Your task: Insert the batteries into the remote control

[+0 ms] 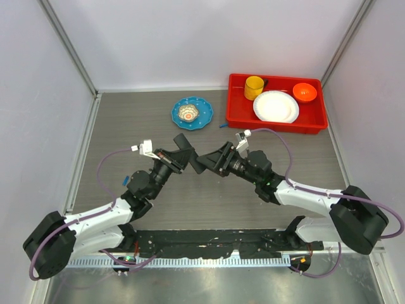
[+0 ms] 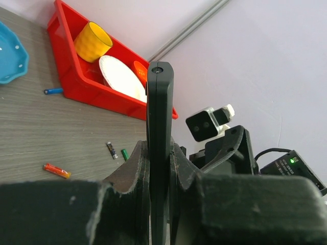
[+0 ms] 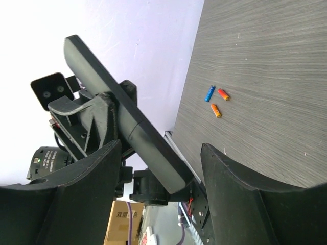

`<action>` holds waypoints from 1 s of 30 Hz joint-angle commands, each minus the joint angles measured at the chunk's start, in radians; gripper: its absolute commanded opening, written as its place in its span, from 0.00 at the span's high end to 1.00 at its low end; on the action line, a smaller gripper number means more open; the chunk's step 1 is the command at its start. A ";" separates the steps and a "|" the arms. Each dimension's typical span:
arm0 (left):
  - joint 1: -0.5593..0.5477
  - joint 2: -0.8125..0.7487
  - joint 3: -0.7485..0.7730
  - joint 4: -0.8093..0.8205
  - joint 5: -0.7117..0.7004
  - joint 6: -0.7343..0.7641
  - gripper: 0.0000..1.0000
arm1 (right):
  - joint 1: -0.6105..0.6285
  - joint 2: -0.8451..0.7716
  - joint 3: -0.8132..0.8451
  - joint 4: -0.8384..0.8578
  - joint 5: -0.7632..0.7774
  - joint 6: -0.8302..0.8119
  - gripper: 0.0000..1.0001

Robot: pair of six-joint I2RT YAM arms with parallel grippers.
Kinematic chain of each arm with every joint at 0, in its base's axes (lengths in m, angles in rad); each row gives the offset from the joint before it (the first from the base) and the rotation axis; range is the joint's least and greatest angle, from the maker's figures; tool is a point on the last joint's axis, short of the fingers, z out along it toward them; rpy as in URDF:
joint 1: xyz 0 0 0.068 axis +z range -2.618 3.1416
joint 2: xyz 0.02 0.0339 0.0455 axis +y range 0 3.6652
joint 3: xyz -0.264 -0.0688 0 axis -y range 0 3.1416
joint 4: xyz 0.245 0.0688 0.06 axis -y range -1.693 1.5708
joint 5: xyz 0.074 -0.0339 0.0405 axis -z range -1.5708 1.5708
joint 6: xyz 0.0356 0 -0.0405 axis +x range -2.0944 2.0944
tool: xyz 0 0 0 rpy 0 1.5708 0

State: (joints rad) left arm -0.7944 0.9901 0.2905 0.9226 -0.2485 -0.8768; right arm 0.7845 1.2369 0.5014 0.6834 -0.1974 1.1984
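Above the grey wood-grain desk [image 1: 126, 120], the left claw [image 2: 159, 161] pinches the slim black plastic remote control [image 2: 160, 102] by its lower part and holds it raised off the surface. The right claw [image 3: 159, 148] is spread, with the remote's end between its fingers and no contact we can see. The small orange-red cylindrical batteries [image 3: 223, 94] lie loose on the desk, well apart from the remote. We judge the main risk to be the narrow grip: if the right claw closes off-centre, it could twist or lever the bar out of the left claw's pinch, and the two claws are near enough to knock together. The tiny cells could also roll or skid when picked at. The left wrist view shows the remote edge-on, plus a green cell [image 2: 124, 153] and a dark cell [image 2: 111, 149] absent from the right wrist view. That view alone shows the remote's long face and the open gap between the right claw's fingers. From overhead we see only a dark tangle where the claws meet, and we cannot tell whether the battery compartment is open.
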 commanded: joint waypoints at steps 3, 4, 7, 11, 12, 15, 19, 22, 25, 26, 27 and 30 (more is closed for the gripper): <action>-0.012 -0.016 0.018 0.038 -0.035 0.036 1.00 | 0.010 0.032 0.051 0.051 -0.022 0.012 0.32; -0.014 -0.016 0.018 0.041 -0.034 0.036 1.00 | 0.012 0.035 0.051 0.050 -0.022 0.013 0.32; -0.016 -0.019 0.018 0.042 -0.032 0.039 1.00 | 0.010 0.041 0.049 0.051 -0.017 0.018 0.32; -0.017 -0.021 0.015 0.042 -0.031 0.039 1.00 | 0.012 0.047 0.051 0.067 -0.019 0.026 0.33; -0.017 -0.019 0.015 0.042 -0.031 0.039 1.00 | 0.012 0.052 0.051 0.068 -0.019 0.027 0.33; -0.017 -0.019 0.013 0.045 -0.034 0.041 1.00 | 0.012 0.056 0.052 0.067 -0.020 0.032 0.34; -0.019 -0.019 0.013 0.048 -0.035 0.042 1.00 | 0.016 0.062 0.052 0.068 -0.022 0.035 0.36; -0.019 -0.016 0.013 0.050 -0.040 0.044 1.00 | 0.016 0.065 0.052 0.068 -0.023 0.036 0.37; -0.020 -0.015 0.012 0.051 -0.040 0.045 1.00 | 0.018 0.065 0.052 0.067 -0.023 0.036 0.39; -0.020 -0.016 0.013 0.051 -0.041 0.047 1.00 | 0.018 0.065 0.052 0.064 -0.025 0.036 0.39; -0.020 -0.015 0.013 0.053 -0.043 0.047 1.00 | 0.018 0.067 0.051 0.065 -0.027 0.036 0.40; -0.022 -0.016 0.012 0.053 -0.046 0.047 1.00 | 0.021 0.065 0.046 0.073 -0.030 0.040 0.39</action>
State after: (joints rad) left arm -0.8097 0.9897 0.2905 0.9222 -0.2714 -0.8516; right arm 0.7959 1.2968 0.5186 0.7052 -0.2096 1.2308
